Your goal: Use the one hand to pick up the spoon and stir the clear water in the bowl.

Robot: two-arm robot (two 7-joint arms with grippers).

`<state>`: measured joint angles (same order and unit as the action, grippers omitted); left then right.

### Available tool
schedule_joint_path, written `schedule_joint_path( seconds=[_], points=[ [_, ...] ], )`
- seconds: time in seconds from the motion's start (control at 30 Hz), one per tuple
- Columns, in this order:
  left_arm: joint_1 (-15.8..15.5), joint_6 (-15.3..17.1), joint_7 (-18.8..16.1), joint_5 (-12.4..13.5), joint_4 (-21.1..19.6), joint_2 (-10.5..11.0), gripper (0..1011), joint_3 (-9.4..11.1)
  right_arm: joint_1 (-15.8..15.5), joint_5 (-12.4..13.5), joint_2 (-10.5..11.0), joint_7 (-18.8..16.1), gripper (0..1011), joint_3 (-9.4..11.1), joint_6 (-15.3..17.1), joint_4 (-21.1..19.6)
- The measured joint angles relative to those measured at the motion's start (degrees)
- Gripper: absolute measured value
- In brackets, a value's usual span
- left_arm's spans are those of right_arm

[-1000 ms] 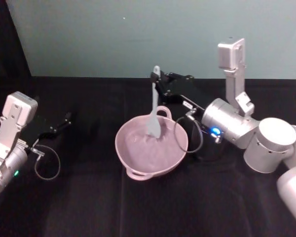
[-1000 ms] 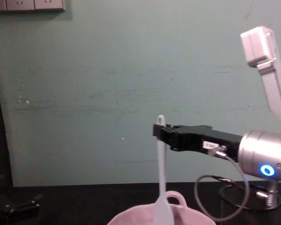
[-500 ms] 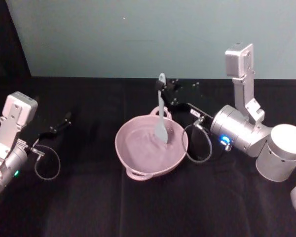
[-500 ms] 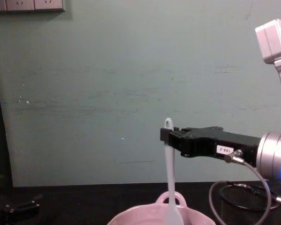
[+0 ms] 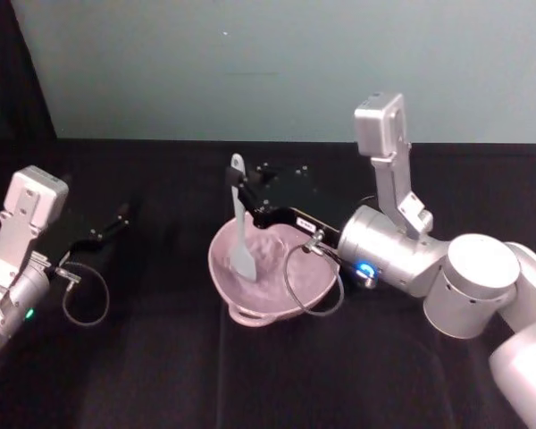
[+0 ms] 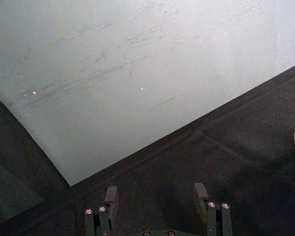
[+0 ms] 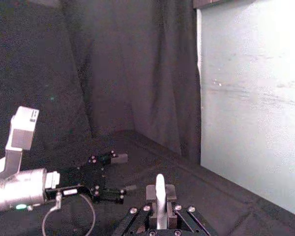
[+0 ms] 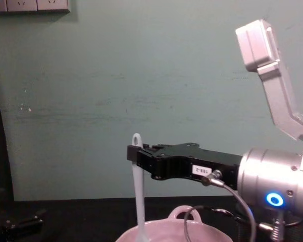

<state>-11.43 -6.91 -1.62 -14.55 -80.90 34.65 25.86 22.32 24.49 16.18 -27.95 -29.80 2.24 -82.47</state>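
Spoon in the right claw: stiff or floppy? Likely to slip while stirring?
Probably stiff: the spoon hangs straight from the right claw into the bowl, no visible bend. Likely light, being slim and thin. It may pivot, since the claw pinches only near the handle's top end. The left claw sits parked, open.

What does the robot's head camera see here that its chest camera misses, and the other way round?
Head view: the whole pink bowl from above, with the spoon's blade down inside it, and the black table around it.
Chest view: sockets high on the wall, and a side-on look at the bowl's loop handle.
Both: the right arm's fingers shut on the upright spoon near its top, above the bowl, and the left arm's fingers parked far left.
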Motion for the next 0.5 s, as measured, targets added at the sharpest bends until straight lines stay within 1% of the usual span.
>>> schedule_joint_path(
  seconds=[0.17,0.27,0.4,0.47,0.5],
  points=[
    [0.0,0.0,0.0,0.0,0.0,0.0,1011,0.0,1.44,0.11,-1.13,-0.04,110,-0.31,-0.69,2.12],
    [0.0,0.0,0.0,0.0,0.0,0.0,1011,0.0,2.57,0.36,-1.93,-0.02,110,-0.24,-1.19,4.07],
    [0.0,0.0,0.0,0.0,0.0,0.0,1011,0.0,3.8,0.63,-2.64,0.04,110,0.36,-1.94,6.64],
    [0.0,0.0,0.0,0.0,0.0,0.0,1011,0.0,4.03,0.72,-2.69,0.31,110,0.75,-2.15,7.28],
    [0.0,0.0,0.0,0.0,0.0,0.0,1011,0.0,4.1,0.8,-2.62,0.64,110,1.27,-2.32,7.75]
  ],
)
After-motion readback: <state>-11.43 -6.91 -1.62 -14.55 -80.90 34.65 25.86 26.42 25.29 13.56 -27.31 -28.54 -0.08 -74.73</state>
